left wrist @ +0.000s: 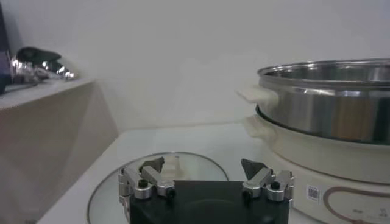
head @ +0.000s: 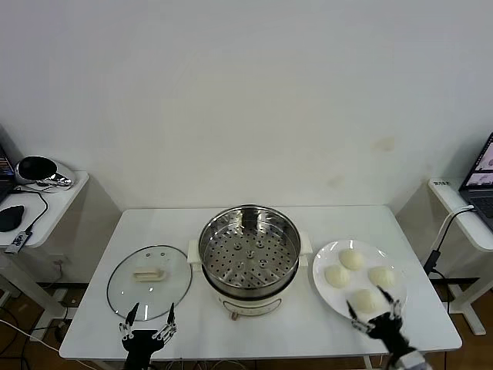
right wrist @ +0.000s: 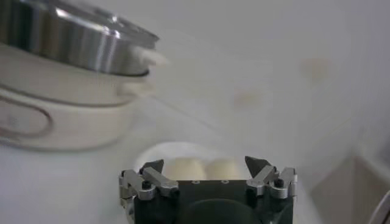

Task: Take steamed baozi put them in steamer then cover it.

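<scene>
Left of the steamer (head: 249,254) the open left hand (head: 150,314) hovers over the cover (head: 149,282); right of it, the open right hand (head: 375,308) nears the baozi (head: 365,301).

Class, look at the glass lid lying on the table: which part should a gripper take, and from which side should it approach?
Grip the cream handle at the centre of the lid, coming straight down from above. The lid lies flat, so its thin rim offers little to grasp, while the raised oblong handle sticks up. Closing across its narrow width probably suits best. The open left gripper is nearest.
</scene>
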Controlling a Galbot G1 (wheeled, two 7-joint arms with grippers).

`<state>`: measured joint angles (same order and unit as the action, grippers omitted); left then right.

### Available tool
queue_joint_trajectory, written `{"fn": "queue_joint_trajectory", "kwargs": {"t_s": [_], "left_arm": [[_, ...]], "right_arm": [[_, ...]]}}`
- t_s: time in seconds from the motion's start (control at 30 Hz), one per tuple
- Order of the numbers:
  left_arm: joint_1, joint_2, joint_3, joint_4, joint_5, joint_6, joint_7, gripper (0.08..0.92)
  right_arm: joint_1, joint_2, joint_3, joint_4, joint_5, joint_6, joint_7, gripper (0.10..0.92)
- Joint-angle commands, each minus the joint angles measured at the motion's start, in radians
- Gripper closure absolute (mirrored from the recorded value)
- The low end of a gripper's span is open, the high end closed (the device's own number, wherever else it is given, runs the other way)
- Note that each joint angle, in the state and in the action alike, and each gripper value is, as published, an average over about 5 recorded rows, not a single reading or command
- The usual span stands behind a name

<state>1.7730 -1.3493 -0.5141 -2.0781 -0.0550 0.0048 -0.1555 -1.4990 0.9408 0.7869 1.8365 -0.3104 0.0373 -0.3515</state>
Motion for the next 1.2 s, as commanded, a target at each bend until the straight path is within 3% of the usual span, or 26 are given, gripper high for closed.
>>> {"fn": "queue_joint_trajectory", "kwargs": {"t_s": [0.03,0.23,0.5,0.83,1.2], "left_arm": [[-0.004,0.004,0.000,-0.007,0.048,-0.002,0.010,0.177],[-0.002,0.005,-0.010,-0.011,0.060,-0.001,0.006,0.177],[0.000,0.004,-0.032,-0.019,0.075,0.000,0.002,0.177],[0.013,-0.012,-0.051,-0.019,0.088,-0.001,-0.004,0.177],[0.014,-0.015,-0.076,-0.013,0.086,-0.001,-0.004,0.177]], "right_arm": [[0.136,-0.212,0.026,-0.059,-0.172,-0.054,-0.148,0.203],[0.349,-0.358,-0.116,-0.166,-0.168,-0.082,-0.347,0.203],[0.794,-0.434,-0.570,-0.375,-0.129,-0.045,-0.591,0.203],[1.209,-0.338,-1.081,-0.584,-0.050,0.010,-0.763,0.203],[1.305,-0.187,-1.228,-0.739,-0.056,-0.004,-0.777,0.203]]}}
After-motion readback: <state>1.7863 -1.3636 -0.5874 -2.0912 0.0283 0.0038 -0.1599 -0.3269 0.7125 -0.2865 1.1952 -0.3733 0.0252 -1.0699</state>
